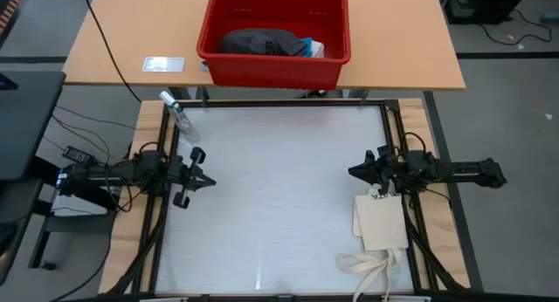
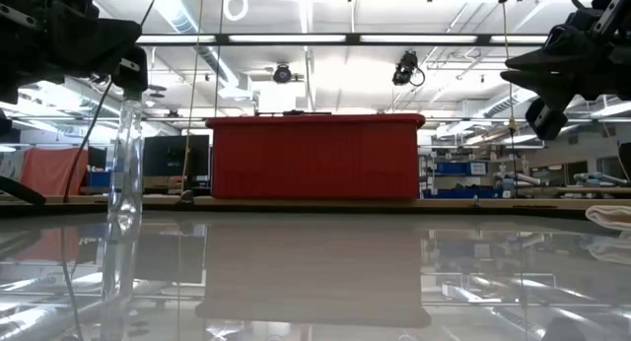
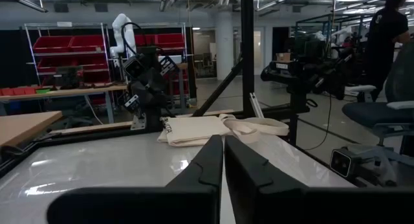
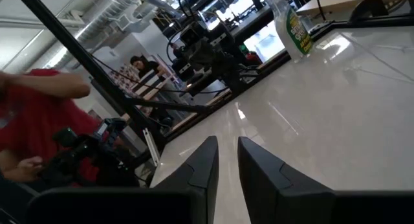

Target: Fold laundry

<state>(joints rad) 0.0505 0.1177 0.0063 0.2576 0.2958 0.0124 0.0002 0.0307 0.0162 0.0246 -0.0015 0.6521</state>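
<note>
From above, the white table (image 1: 279, 206) lies nearest, with both arms parked at its side edges. The left gripper (image 1: 203, 179) points inward with its fingers drawn together; the right gripper (image 1: 356, 171) mirrors it, fingers nearly closed. Neither holds anything. The laundry (image 1: 262, 44), a dark grey bundle with a bit of blue and white at one end, sits heaped in the red bin (image 1: 273, 65) on the wooden table beyond the work surface. The likely trouble is reach: the bin stands well apart from both grippers, and a grab into a tangled heap could lift several garments at once. A cream tote bag (image 1: 380, 222) lies just beside the right gripper and could be snagged by mistake. A clear spray bottle (image 1: 179, 115) stands near the left arm's path and could be tipped.

At table level, the bottle (image 2: 123, 164) stands upright; the bin's wall (image 2: 315, 156) hides the garments.

The left wrist view shows narrow fingers and the tote bag (image 3: 200, 128) ahead.

The right wrist view shows a slim gap between its fingers and the bottle (image 4: 292, 26) far across.
</note>
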